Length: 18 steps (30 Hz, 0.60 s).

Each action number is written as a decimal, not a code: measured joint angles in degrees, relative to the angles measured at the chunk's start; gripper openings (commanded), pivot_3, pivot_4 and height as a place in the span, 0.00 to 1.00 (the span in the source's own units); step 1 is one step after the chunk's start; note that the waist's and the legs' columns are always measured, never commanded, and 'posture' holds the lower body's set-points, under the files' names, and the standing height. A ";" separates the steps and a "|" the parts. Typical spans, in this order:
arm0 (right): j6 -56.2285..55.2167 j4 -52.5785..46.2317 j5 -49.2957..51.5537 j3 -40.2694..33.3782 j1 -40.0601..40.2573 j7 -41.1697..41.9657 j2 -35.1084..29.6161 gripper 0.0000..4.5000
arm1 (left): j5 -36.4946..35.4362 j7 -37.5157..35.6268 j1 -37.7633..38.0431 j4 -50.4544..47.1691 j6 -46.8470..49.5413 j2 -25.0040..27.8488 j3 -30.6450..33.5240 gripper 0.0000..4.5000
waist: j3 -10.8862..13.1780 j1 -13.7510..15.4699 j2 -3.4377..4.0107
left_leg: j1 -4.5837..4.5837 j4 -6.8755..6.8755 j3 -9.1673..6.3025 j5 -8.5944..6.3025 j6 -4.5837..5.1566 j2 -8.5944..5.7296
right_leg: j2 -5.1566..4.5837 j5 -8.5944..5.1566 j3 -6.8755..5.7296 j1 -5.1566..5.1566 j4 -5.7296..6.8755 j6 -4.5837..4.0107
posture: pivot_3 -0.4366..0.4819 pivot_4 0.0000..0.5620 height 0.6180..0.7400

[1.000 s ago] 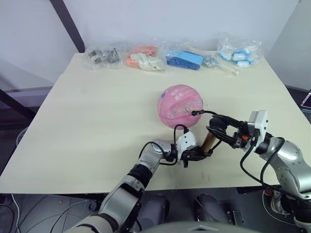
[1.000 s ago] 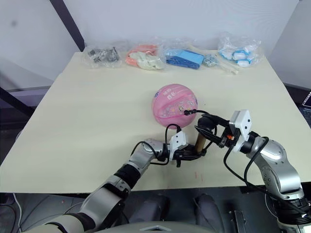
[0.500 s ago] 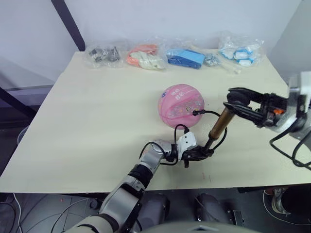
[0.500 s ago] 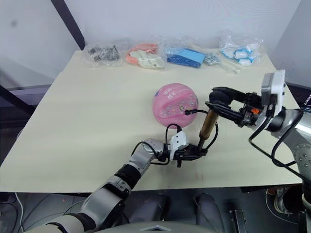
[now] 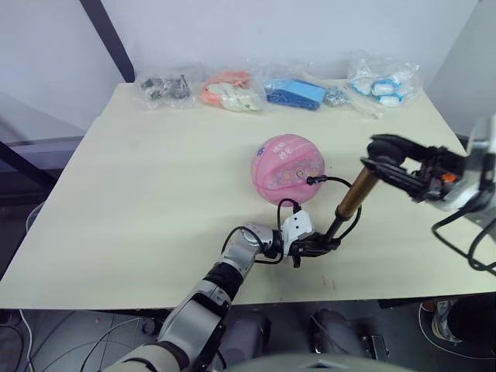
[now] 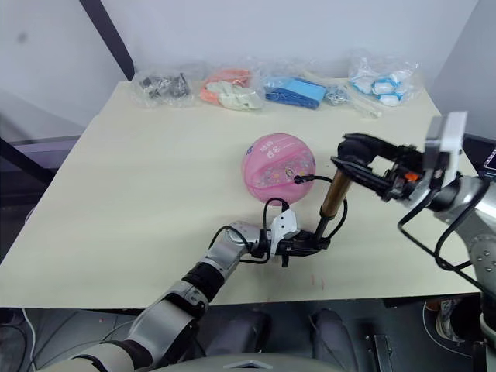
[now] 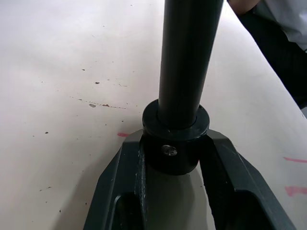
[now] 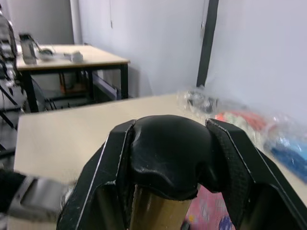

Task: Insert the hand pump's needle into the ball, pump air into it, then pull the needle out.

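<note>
Slim bronze hand pump (image 5: pixel 353 198) clamped at base by left gripper (image 5: pixel 324 245), handle by right gripper (image 5: pixel 380 159), beside glossy pink ball (image 5: pixel 287 168).

— Along the far edge of the cream table (image 5: pixel 155 178)?
— Four clear plastic bags in a row. Leftmost, bag of dark metal parts (image 5: pixel 164 88). Just beside it, bag of orange and white pieces (image 5: pixel 231 92). Then bag of blue pieces (image 5: pixel 294 94), and last, nearest the table's far right corner, bag of white and blue pieces (image 5: pixel 381 84).
— Anything past the table?
— Black slanted bar (image 5: pixel 107 37) against the pale wall behind the far left corner. Well apart, second table with black legs (image 8: pixel 72 62), small objects on top, too blurred to tell.
</note>
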 measured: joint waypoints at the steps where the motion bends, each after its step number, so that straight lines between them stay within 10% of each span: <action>1: -1.66 -0.02 -2.22 1.65 1.28 0.14 1.10 0.42 | 0.12 0.32 0.09 0.03 0.00 -0.02 0.00 0.24 | -0.02 -0.05 0.04 | 0.07 0.00 0.06 0.00 0.00 0.00 | 0.07 -0.01 0.05 0.05 0.03 0.02 | 0.48 0.27 1.00; 18: -17.71 10.15 -20.04 14.31 8.42 2.26 9.12 0.42 | 0.28 0.76 0.53 -0.07 0.16 -0.15 0.11 0.24 | -0.35 -0.01 -0.09 | 0.21 -0.01 0.03 0.00 -0.01 0.07 | 0.30 -0.01 0.07 0.11 0.02 0.01 | 0.48 0.27 1.00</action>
